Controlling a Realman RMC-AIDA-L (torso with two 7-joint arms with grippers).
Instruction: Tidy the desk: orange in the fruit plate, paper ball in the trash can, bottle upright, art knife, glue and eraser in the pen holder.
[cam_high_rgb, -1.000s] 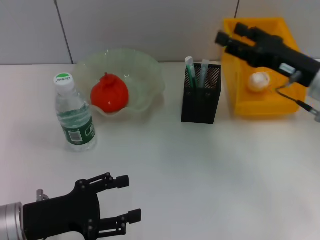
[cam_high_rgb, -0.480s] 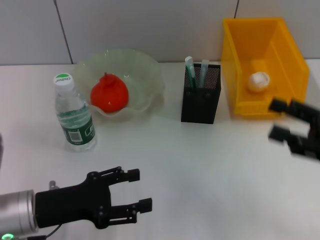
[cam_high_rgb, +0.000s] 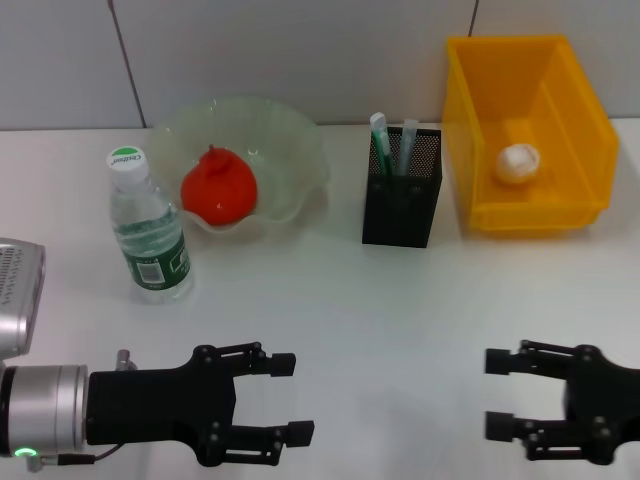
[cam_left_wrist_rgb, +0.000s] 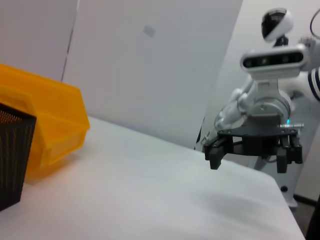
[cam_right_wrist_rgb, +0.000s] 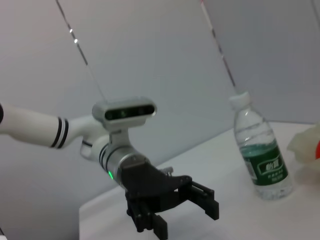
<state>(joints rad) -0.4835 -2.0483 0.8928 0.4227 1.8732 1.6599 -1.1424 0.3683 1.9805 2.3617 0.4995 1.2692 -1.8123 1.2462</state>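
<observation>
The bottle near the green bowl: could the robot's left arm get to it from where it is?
Probably yes. The left gripper hovers open and empty near the table's front edge, and only bare table lies between it and the upright bottle.

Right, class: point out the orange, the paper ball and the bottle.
orange (cam_high_rgb: 219, 189), head view, middle of the fruit.
paper ball (cam_high_rgb: 519, 162), head view, centre of the crumple.
bottle (cam_high_rgb: 152, 246), head view, green label.
</observation>
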